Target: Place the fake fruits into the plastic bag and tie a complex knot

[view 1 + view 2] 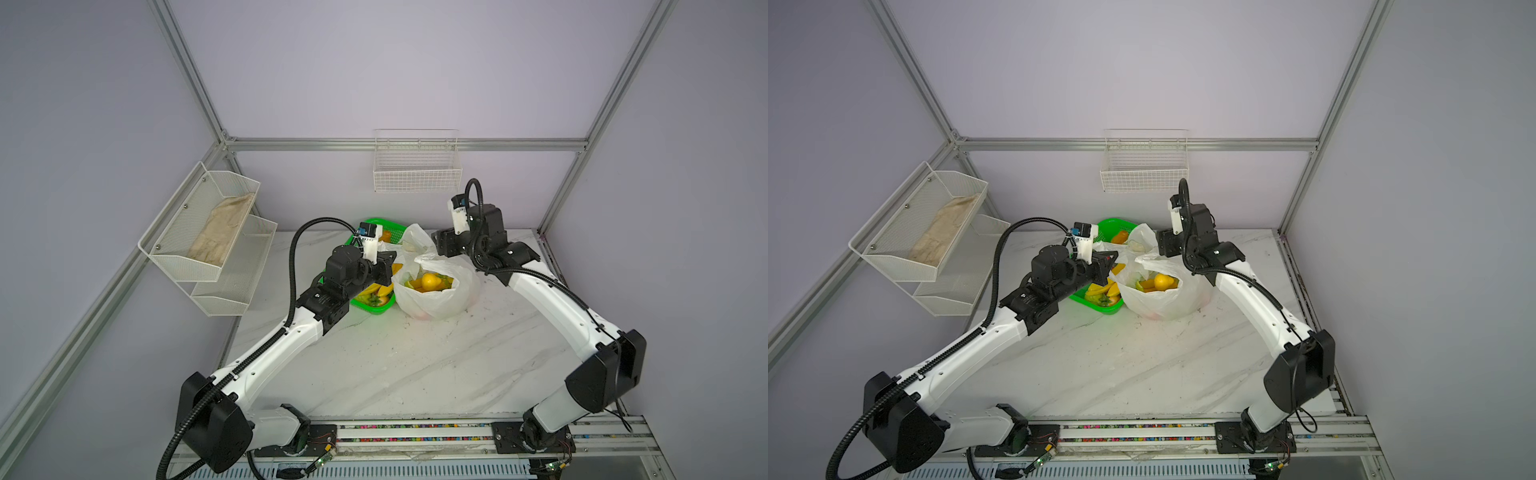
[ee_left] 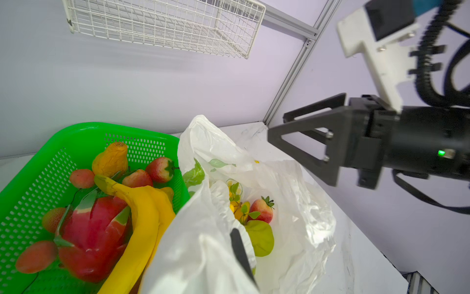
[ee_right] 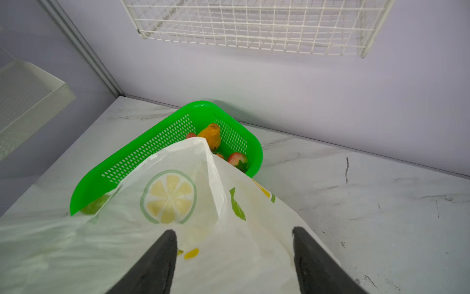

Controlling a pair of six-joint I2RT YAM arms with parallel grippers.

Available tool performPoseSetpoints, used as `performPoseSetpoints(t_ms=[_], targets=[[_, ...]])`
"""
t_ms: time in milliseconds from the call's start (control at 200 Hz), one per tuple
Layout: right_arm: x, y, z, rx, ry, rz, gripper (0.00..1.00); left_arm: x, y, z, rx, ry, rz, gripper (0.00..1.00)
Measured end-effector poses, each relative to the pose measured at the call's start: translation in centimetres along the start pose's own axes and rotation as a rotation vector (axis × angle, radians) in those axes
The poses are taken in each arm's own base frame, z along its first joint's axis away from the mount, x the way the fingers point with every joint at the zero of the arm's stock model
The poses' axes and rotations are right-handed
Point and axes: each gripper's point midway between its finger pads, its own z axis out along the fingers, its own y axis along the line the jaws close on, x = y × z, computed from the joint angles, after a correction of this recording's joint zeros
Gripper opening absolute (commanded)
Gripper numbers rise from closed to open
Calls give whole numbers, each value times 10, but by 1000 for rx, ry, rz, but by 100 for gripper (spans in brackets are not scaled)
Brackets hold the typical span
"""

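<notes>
The plastic bag (image 1: 440, 299) stands with its mouth open on the marble table, a printed lemon slice (image 3: 168, 196) on its side. Inside lie fake fruits: a yellow one (image 1: 430, 281) and a strawberry (image 2: 262, 210). More fake fruits fill the green basket (image 2: 38, 183) beside it: a dragon fruit (image 2: 94, 229), a banana bunch (image 2: 142, 216) and strawberries. My left gripper (image 1: 390, 266) is shut on the bag's left rim, with plastic bunched round its finger (image 2: 240, 250). My right gripper (image 3: 232, 244) hovers open over the bag's far handle (image 1: 413, 237), touching nothing. No knot is in view.
A white wire basket (image 1: 417, 166) hangs on the back wall above the bag. Two mesh shelves (image 1: 216, 257) on the left wall hold a beige cloth (image 1: 220, 232). The marble table (image 1: 415, 365) stretches toward the front rail.
</notes>
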Motion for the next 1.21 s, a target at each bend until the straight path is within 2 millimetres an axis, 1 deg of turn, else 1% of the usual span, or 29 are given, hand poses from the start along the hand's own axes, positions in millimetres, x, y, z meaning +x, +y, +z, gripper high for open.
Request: performPoseSetpoints(t_ms=[75, 190, 265, 325, 390, 465, 550, 670, 760, 835, 880, 920, 1020, 1065, 1125, 1205], targets=[[-1, 9, -26, -50, -36, -15, 74, 0, 3, 0, -3, 5, -1, 0], [-8, 24, -70, -124, -118, -61, 74, 2, 6, 1, 1, 11, 1, 0], [-14, 34, -93, -164, -168, -97, 77, 4, 5, 3, 7, 19, 2, 0], [-16, 42, -105, -186, -201, -131, 78, 6, 5, 5, 9, 26, 1, 0], [-15, 49, -110, -203, -216, -167, 81, 8, 6, 6, 11, 31, 1, 0], [-10, 57, -108, -220, -212, -207, 83, 9, 6, 7, 13, 35, 0, 0], [-3, 66, -97, -235, -195, -254, 85, 10, 5, 7, 16, 38, 0, 0], [10, 77, -74, -237, -154, -323, 86, 10, 5, 7, 17, 38, 0, 0], [21, 81, -54, -222, -114, -371, 86, 10, 6, 7, 16, 41, 0, 0], [29, 80, -39, -196, -88, -402, 83, 11, 6, 7, 15, 43, -1, 0], [31, 77, -32, -172, -81, -412, 77, 11, 7, 7, 13, 44, -1, 0], [31, 74, -28, -153, -81, -419, 70, 11, 7, 7, 12, 44, -2, 0], [22, 67, -25, -98, -112, -415, 45, 12, 8, 8, 11, 46, -2, 0], [15, 65, -26, -79, -138, -406, 31, 12, 8, 8, 11, 46, -2, 0], [10, 63, -27, -58, -168, -386, 25, 12, 8, 8, 11, 46, -2, 0], [12, 56, -31, -33, -179, -351, 18, 11, 7, 8, 17, 45, -1, 0]])
